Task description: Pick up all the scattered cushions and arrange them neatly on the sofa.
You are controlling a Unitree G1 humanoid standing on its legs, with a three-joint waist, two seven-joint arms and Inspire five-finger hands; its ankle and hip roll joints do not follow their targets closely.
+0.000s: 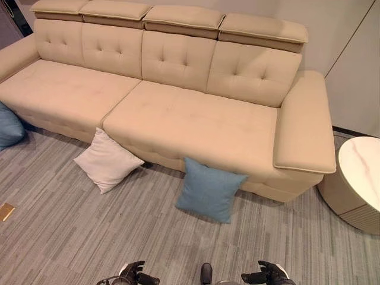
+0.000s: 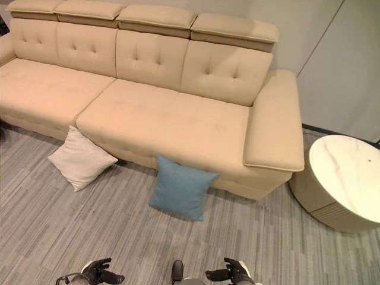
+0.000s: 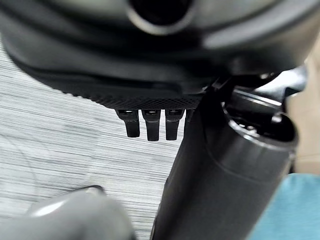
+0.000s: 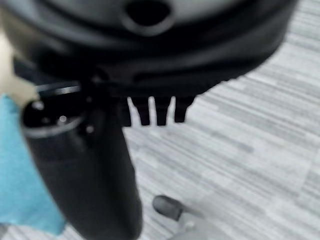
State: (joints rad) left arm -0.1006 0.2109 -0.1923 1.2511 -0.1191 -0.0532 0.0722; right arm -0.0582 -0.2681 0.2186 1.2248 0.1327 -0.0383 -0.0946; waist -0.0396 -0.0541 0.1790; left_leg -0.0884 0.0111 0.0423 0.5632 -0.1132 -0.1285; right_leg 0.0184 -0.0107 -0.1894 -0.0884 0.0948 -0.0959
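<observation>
A white cushion (image 1: 107, 161) lies on the carpet, tilted against the front of the beige sofa (image 1: 196, 122) near the seam between its seats. A blue cushion (image 1: 208, 189) leans against the sofa front further right. A second blue cushion (image 1: 9, 126) peeks in at the far left by the sofa's left end. My left hand (image 1: 133, 274) and right hand (image 1: 268, 274) hang low at the near edge, well short of the cushions, both open and empty. The left fingers (image 3: 147, 125) and right fingers (image 4: 155, 112) are straight over carpet, with the blue cushion (image 4: 20, 185) to one side.
A round white marble-topped side table (image 1: 362, 172) stands close to the sofa's right armrest. A grey wall runs behind the sofa. Grey striped carpet (image 1: 71, 231) lies between me and the cushions. A small brass floor plate (image 1: 6, 211) sits at the left.
</observation>
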